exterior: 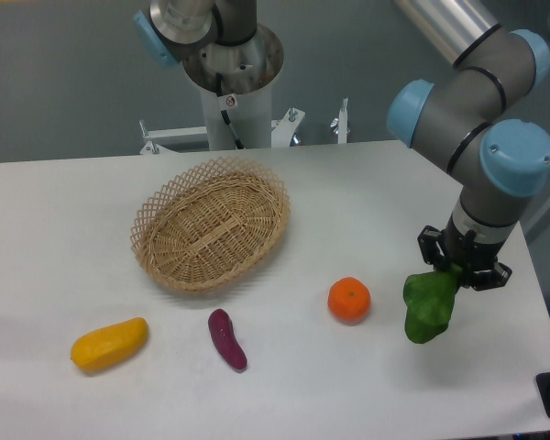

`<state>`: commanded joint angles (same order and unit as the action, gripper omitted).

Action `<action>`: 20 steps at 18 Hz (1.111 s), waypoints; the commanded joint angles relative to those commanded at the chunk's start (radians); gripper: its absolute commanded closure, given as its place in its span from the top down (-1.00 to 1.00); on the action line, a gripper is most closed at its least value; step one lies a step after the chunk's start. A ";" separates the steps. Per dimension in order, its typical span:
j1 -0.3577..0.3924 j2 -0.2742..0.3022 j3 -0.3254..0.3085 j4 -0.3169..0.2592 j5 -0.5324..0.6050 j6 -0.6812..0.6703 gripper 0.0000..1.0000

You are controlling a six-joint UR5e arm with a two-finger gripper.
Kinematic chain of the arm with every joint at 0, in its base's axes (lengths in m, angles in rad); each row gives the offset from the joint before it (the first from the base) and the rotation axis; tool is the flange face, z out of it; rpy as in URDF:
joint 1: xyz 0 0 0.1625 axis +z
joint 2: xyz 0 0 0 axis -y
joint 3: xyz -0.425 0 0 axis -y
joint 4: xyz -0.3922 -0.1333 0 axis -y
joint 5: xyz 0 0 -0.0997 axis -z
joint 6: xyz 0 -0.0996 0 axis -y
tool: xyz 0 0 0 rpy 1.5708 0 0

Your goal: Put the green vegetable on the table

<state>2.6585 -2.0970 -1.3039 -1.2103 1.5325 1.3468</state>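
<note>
1. Nearest the camera lie the mango (109,344) at front left and the eggplant (227,339) a little to its right, both resting on the table (55,247) and well apart from the arm.
2. To the right, the orange (349,300) sits on the table, just beside the vegetable (429,307) but not touching it.
3. The vegetable hangs leaf-down at the right side of the table, near its right edge. Its lower tip hangs clear of the top.
4. The gripper (462,267) points straight down and is clamped on the vegetable's upper end, where the stalk would be; the stalk itself is hidden between the jaws.
5. Handling, as a judgement: the toy looks light and somewhat soft, its broad leaf drooping freely below the grip. It should take a release without harm. The narrow stalk end is the sensible hold, since the wide leaf may flex or slip between the fingers. Once let go it will likely tip onto its flat side, perhaps toward the orange.
6. Farther back, the basket (212,224) stands mid-table, holding nothing visible.
7. Farthest off rises the arm's base column (231,87) behind the table.
</note>
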 joint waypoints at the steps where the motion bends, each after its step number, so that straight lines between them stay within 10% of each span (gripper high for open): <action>1: -0.008 0.000 0.000 0.000 -0.003 -0.002 -0.53; 13: -0.170 -0.041 -0.015 0.097 0.006 -0.299 -0.53; 20: -0.245 -0.064 -0.078 0.247 0.046 -0.515 -0.54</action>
<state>2.4130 -2.1614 -1.3820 -0.9634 1.5783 0.8315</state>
